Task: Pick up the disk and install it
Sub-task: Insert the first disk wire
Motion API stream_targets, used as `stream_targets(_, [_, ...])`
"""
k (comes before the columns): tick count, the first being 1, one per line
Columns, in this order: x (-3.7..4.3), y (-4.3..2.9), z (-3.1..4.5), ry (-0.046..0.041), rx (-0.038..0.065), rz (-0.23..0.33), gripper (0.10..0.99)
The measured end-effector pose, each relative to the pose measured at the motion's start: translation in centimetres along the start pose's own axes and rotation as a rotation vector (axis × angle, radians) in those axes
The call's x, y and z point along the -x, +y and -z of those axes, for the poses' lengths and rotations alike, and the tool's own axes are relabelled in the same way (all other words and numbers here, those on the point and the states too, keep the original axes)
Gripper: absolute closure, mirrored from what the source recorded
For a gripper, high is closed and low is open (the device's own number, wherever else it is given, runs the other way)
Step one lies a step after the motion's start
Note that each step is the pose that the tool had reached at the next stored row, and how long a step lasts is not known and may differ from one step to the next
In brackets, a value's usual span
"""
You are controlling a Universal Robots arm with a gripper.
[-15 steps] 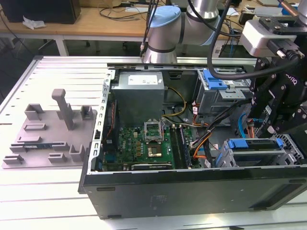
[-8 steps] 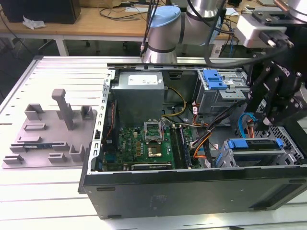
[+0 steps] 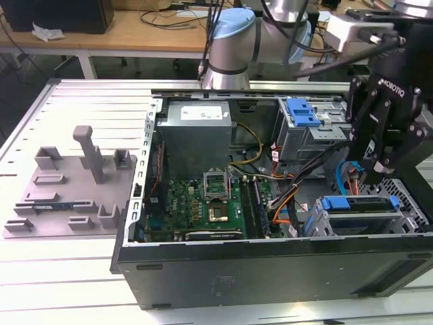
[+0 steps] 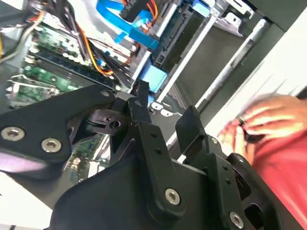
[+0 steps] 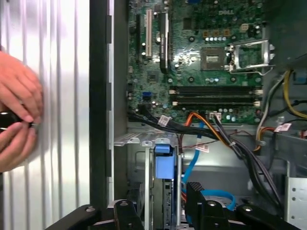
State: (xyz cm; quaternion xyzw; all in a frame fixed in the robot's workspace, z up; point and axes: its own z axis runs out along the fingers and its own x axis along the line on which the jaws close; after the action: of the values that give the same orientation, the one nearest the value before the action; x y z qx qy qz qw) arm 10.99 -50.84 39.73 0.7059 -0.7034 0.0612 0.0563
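Inside drive cage (image 3: 411,215), the disk (image 3: 362,205)

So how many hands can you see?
2, in the first wrist view, over the table beside the case: one hand and a second hand close by, together pinching something black. More may be hidden.

A white ribbed metal table (image 3: 61,277) spans the foreground — behind it, a wooden workbench (image 3: 128,35) on white legs carries loose cables (image 3: 169,17) and a black box (image 3: 64,15), dark floor (image 3: 40,66) showing beneath.
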Motion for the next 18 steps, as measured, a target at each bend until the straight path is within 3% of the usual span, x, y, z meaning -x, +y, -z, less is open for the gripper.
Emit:
stream_targets(1, [0.35, -0.01, 0.06, 0.018, 0.0, 0.0, 0.58])
stream_targets(3, [0.87, 0.0, 0.15, 0.0378, -0.001, 0.004, 0.58])
stream_targets(5, [1.37, -0.08, 0.23, 0.0412, -0.001, 0.006, 0.58])
stream_targets(7, [2.32, -1.23, 0.39, 0.0478, -0.001, 0.006, 0.58])
stream_targets(10, [2.46, -3.2, 0.38, 0.049, 0.01, 0.008, 0.58])
stream_targets(11, [2.47, -3.83, 0.36, 0.0541, 0.012, 0.004, 0.58])
stream_targets(14, [2.46, -3.94, 0.35, 0.0613, 0.02, -0.036, 0.58])
stream_targets(18, [2.48, -3.93, 0.24, 0.0634, 0.038, -0.128, 0.58])
